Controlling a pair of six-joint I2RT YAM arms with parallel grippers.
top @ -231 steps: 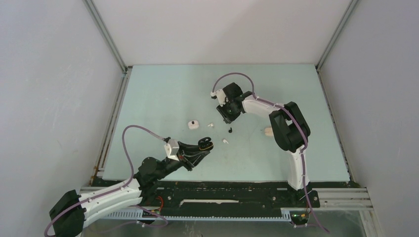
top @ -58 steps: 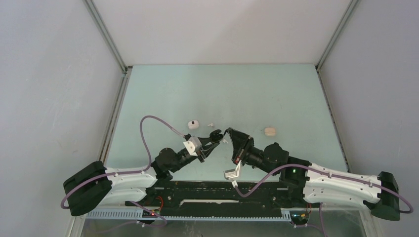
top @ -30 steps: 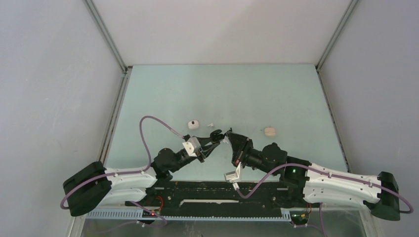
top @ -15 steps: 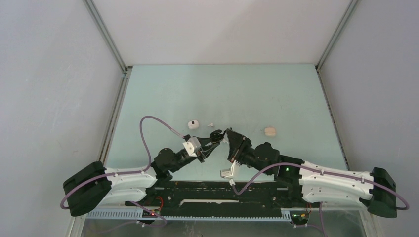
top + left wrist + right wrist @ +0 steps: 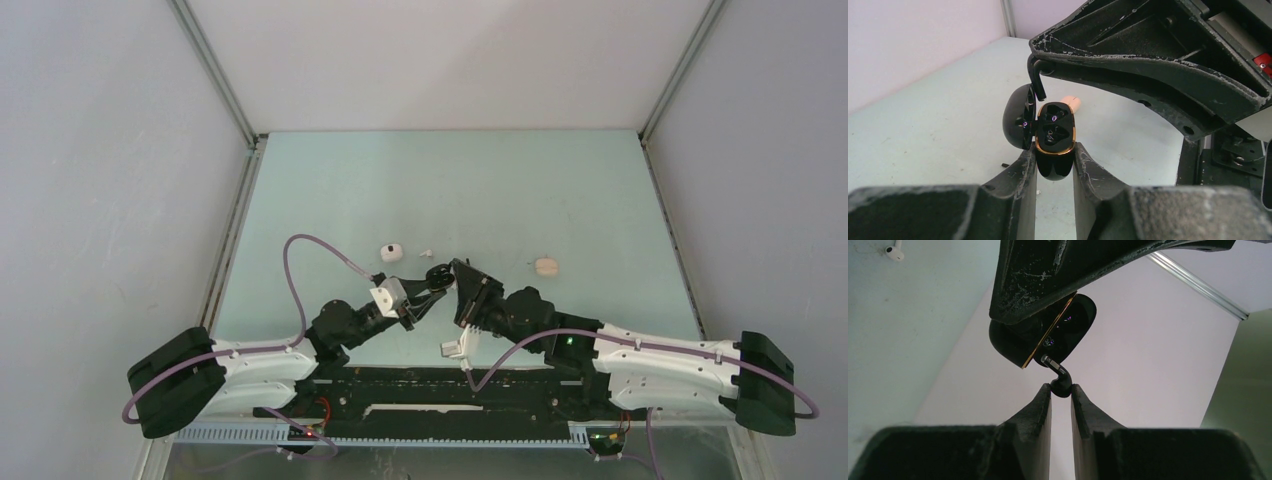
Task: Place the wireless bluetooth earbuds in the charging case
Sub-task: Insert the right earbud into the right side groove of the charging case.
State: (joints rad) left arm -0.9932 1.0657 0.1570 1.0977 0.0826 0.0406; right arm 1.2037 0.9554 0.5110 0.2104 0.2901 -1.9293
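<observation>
I see left pincer [image 5: 1054, 167] clamped on open black case [image 5: 1054, 131] | right pincer [image 5: 1061, 391] clamped on black earbud [image 5: 1060, 381] | stem tip at case rim

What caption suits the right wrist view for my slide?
Right gripper holds a black earbud at the open black charging case.

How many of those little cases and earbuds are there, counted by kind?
Cases: 3 (white case, peach case, black case in the left pincer)
Earbuds: 4 (two white earbuds, black earbud on the table, black earbud in the right pincer)
Total: 7 in view; others may be hidden.
</observation>
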